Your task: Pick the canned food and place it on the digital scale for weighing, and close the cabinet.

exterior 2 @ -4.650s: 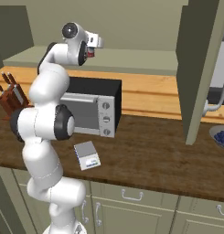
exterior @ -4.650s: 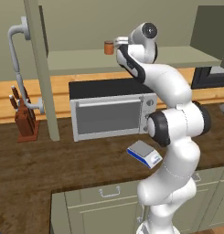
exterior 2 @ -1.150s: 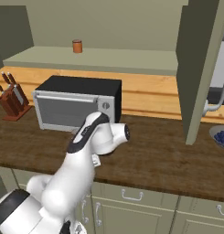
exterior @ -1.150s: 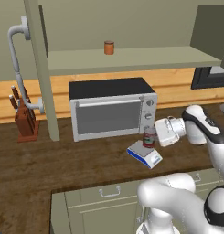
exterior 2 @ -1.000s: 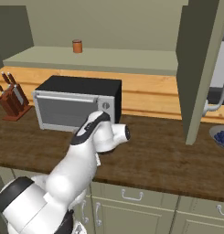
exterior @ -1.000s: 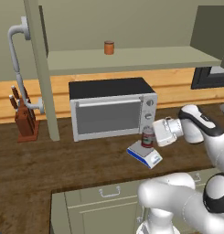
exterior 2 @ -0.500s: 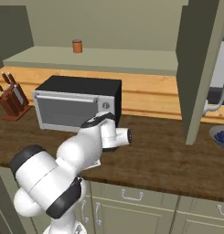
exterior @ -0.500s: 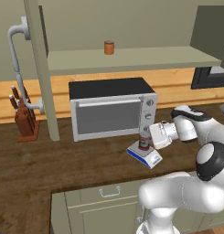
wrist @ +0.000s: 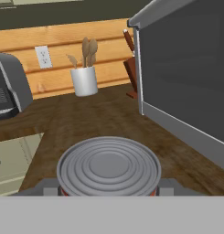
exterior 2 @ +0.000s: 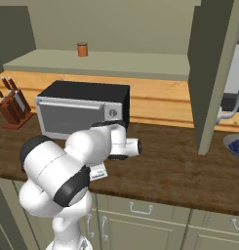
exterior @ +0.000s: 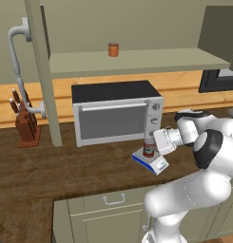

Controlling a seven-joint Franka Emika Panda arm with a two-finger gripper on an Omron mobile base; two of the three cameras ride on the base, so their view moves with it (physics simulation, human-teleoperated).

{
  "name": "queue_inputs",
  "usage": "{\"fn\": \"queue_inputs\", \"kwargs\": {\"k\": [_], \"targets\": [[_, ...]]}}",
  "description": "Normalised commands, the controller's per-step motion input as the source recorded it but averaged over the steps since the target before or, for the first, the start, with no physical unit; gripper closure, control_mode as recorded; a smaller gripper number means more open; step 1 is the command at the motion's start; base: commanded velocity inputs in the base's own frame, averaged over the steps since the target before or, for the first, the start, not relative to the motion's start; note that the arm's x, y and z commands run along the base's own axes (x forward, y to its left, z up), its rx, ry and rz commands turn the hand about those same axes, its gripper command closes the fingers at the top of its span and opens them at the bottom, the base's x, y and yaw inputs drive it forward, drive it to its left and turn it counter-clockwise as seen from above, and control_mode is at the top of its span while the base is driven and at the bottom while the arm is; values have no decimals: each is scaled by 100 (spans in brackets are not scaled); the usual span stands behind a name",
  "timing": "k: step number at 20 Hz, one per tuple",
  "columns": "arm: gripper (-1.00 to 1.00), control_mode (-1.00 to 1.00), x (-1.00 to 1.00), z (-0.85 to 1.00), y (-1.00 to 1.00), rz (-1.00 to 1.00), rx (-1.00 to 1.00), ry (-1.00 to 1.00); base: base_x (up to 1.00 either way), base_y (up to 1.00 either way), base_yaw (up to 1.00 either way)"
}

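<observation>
Resting upright on the scale [exterior: 154, 162], the can [exterior: 149, 148] sits roughly over the middle of the weighing plate, just in front of the toaster oven [exterior: 117, 112] on the dark wood counter [exterior: 65, 166]. The release is your first risk: if you let go while the can is not fully settled, or with any sideways pull in the arm, it could tip or slide off the plate edge onto the counter. Your second risk is the retreat: the gripper [exterior: 153, 144] reaches in from the right and stands close to the oven's knob panel, so a careless backing-out could drag the can along or knock the oven face. In the hand view the can's ribbed grey lid [wrist: 109, 165] sits between the two finger pads [wrist: 170, 187], which look pressed to its sides, so you appear to be closed on the can; judge it as held, not released. After that, the cabinet needs shutting: its olive door [exterior 2: 213, 73] stands open far right of the oven, and the other door [exterior: 41, 66] hangs open on the left near the knife block [exterior: 25, 122]. Swinging the arm up there could brush the shelf [exterior: 137, 60] or the orange-brown cylinder [exterior: 113, 49] standing on it, so mind your elbow as you rise from the counter.
</observation>
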Motion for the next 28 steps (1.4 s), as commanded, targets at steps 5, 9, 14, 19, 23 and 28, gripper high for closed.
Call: {"fn": "queue_inputs", "kwargs": {"k": [5, 9, 14, 19, 23, 28], "targets": [[100, -100, 24, -24, 0, 0, 0, 0, 0, 0, 0], [100, -100, 2, -34, 1, 0, 0, 0, 0, 0, 0], [-100, -100, 0, -21, 7, 0, 0, 0, 0, 0, 0], [-100, -100, -1, 0, 0, 0, 0, -3, 0, 0, 0], [-100, -100, -17, 0, 0, 0, 0, -1, 0, 0, 0], [-100, -100, -23, 0, 0, 0, 0, 0, 0, 0, 0]]}}
